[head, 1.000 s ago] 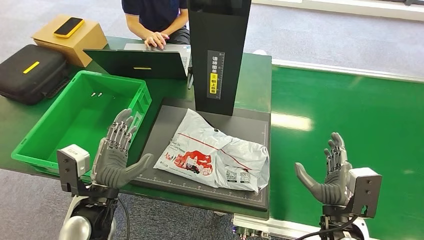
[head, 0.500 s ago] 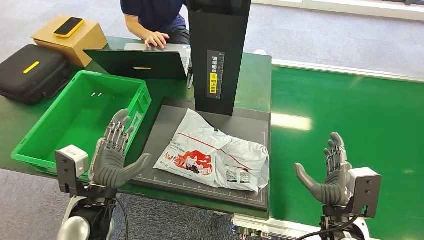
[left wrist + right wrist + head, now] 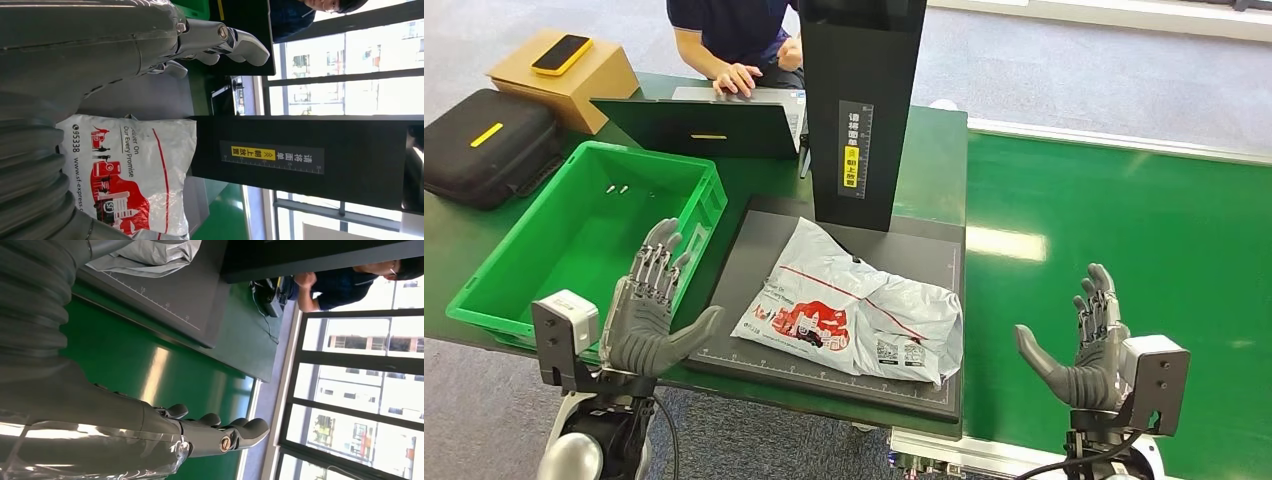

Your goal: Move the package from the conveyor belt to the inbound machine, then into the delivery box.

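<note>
Your package (image 3: 852, 315) lies flat on the inbound machine's platform (image 3: 754, 228), long axis running 10-to-4 o'clock, just beside the empty, spread left hand (image 3: 652, 305) at its 3 o'clock; right hand (image 3: 1084, 345), likewise spread, farther.

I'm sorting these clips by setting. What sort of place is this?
Probably a mock parcel-sorting station in an office or lab: a green conveyor belt, a courier package on a black scanning platform, and a green crate beside it.

head: high, looking down | wrists: close, sideways | shared: package (image 3: 849, 315)
</note>
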### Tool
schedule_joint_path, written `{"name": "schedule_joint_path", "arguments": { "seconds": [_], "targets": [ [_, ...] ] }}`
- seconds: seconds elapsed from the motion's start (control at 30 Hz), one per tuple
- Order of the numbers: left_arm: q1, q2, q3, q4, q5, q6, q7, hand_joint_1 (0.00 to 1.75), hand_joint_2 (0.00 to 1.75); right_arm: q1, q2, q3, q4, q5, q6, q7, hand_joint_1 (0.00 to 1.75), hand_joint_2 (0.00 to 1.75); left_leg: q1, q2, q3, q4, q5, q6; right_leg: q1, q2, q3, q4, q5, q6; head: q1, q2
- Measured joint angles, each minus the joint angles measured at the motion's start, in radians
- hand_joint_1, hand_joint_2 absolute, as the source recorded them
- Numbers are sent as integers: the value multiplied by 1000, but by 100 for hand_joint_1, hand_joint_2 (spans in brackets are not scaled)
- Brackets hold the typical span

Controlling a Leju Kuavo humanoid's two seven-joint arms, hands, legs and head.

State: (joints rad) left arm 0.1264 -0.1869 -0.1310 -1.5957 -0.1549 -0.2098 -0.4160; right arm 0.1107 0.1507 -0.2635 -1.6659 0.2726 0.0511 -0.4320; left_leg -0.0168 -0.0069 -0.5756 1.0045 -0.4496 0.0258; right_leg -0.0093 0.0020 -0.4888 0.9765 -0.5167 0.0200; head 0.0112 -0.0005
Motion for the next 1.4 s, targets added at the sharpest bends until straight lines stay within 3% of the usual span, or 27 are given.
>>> {"name": "schedule_joint_path", "arguments": {
  "seconds": [0.3, 0.63, 0.73, 0.87, 0.97, 1.13, 1.3, 1.33, 1.4],
  "targets": [
    [-12, 0, -12, 4, -67, 34, -8, 0, 175, -7, 0, -4, 1, -3, 1, -2, 0, 175, 0, 0, 0, 0, 0, 0, 0, 0, 0, 0, 0, 0, 0, 0],
    [-55, 9, -128, 47, -239, 80, -14, 0, 175, -23, 0, -2, 31, -3, 4, -13, 0, 175, 0, 0, 0, 0, 0, 0, 0, 0, 0, 0, 0, 0, 0, 0],
    [-84, 18, -177, 92, -379, 128, 24, 0, 175, -23, 0, 2, 39, -3, 6, -19, 0, 175, 0, 0, 0, 0, 0, 0, 0, 0, 0, 0, 0, 0, 0, 0],
    [-160, 32, -272, 227, -674, 211, 129, 0, 175, -24, 0, 12, 52, -3, 5, -25, 0, 175, 0, 0, 0, 0, 0, 0, 0, 0, 0, 0, 0, 0, 0, 0],
    [-260, 33, -341, 393, -845, 220, 227, 0, 175, -24, 0, 15, 60, -4, 4, -28, 0, 175, 0, 0, 0, 0, 1, 0, 0, -1, 1, 0, 1, 0, 0, 0],
    [-396, 21, -406, 654, -917, 197, 303, 0, 175, -26, -1, 16, 70, -4, -1, -30, 0, 175, 0, 1, 0, 0, 1, 0, 0, 1, 0, 0, 1, 0, 0, 0],
    [-478, 10, -426, 830, -944, 162, 373, 0, 175, -34, -2, 15, 79, -9, -13, -30, 0, 175, 0, 1, 0, 0, 1, 0, 0, 1, 0, 0, 1, 0, 0, 0],
    [-488, 8, -428, 854, -949, 157, 382, 11, 175, -34, -2, 15, 80, -10, -15, -30, 0, 175, 0, 1, 0, 0, 1, 0, 0, 1, 1, 0, 1, 0, 0, 0],
    [-505, 5, -429, 893, -957, 147, 396, 98, 175, -34, -2, 16, 82, -13, -18, -30, 0, 175, 0, 1, 1, 0, 1, 0, 0, 1, 1, 0, 1, 0, 0, 0]
  ]
}}
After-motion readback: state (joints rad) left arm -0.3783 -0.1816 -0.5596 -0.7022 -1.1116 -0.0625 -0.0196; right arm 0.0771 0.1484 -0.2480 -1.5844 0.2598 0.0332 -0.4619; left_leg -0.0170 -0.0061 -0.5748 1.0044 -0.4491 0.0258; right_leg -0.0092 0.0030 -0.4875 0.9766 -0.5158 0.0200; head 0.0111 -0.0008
